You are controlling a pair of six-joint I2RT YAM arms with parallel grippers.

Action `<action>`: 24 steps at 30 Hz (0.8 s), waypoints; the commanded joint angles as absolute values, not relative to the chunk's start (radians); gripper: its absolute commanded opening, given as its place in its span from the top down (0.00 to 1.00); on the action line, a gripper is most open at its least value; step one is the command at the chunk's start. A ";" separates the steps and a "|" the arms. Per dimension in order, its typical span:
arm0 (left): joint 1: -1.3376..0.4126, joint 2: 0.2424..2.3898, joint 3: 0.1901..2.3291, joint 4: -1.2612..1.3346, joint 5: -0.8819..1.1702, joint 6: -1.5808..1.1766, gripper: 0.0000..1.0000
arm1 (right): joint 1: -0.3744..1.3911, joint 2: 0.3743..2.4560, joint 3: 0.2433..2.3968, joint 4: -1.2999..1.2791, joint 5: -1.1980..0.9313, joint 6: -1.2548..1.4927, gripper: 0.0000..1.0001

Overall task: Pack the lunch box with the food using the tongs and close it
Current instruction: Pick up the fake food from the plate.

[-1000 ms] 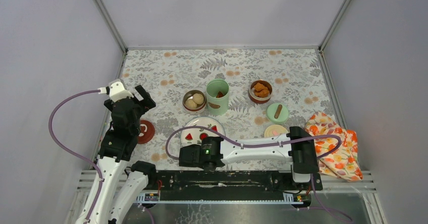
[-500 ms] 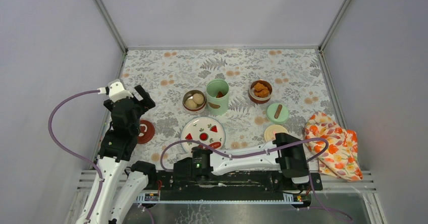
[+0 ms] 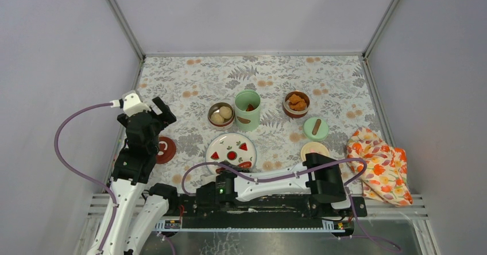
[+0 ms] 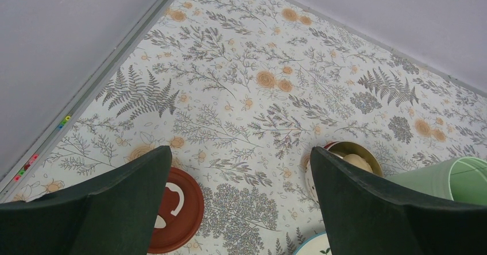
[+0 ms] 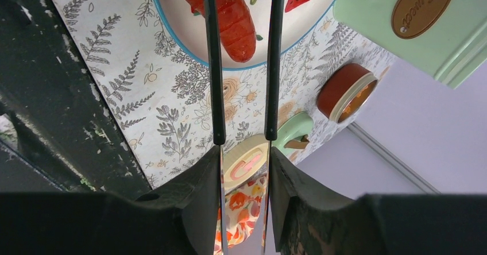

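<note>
One glossy red sausage [image 5: 235, 19] lay on the near part of the white plate [image 5: 189, 31]. The slim dark tongs [image 5: 274, 65] reached out over it, one arm crossing the sausage and the other running beside it; whether metal met the food could not be told. The right pincer [image 5: 244, 151] was clenched on the tongs, a finger pressed against each arm, low at the near edge of the bench [image 3: 189, 77]. Beyond the plate stood the mint-green jar [image 3: 252, 122], upright and uncovered, with a red piece [image 3: 250, 107] showing inside. Just to its left sat a steel bowl [image 3: 209, 115] holding pale round balls [image 3: 218, 117], and to its right a second steel bowl [image 3: 296, 115] heaped with orange fried chunks [image 3: 297, 101], both uncovered. The brown-knobbed green lid [image 3: 310, 132] lay flat on the bench near the second steel bowl, with the cream lid [image 3: 314, 150] just nearer the arms. The dark-red lid [image 3: 165, 150] lay well apart on the left side, beside the left arm. The left pincer [image 4: 240, 151] hung released above that side of the bench, its jaws spread wide. In the wrist view the dark-red lid showed by one finger and the bowl of balls by the other. An orange floral cloth [image 3: 379, 166] lay crumpled at the right edge of the bench.
</note>
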State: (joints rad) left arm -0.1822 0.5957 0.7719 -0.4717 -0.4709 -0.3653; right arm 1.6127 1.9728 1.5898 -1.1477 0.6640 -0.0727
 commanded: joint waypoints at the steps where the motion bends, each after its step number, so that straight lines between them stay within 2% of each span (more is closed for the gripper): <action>1: -0.175 0.585 0.775 -0.449 -0.482 -0.371 0.01 | 1.592 1.993 1.614 -1.191 0.735 -0.070 0.60; 17: -0.175 0.582 0.773 -0.448 -0.475 -0.370 0.02 | 1.499 1.993 1.633 -1.157 0.578 -0.121 0.62; 22: -0.174 0.581 0.773 -0.448 -0.474 -0.370 0.02 | 1.478 1.982 1.650 -1.154 0.551 -0.133 0.78; 24: -0.175 0.580 0.773 -0.448 -0.474 -0.368 0.02 | 1.467 1.964 1.647 -1.154 0.549 -0.131 0.81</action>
State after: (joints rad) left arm -0.1822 0.5896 0.7719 -0.4717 -0.4702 -0.3653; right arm 1.4899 2.0014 1.6054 -1.1419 0.5739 -0.1078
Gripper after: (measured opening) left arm 0.985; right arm 0.237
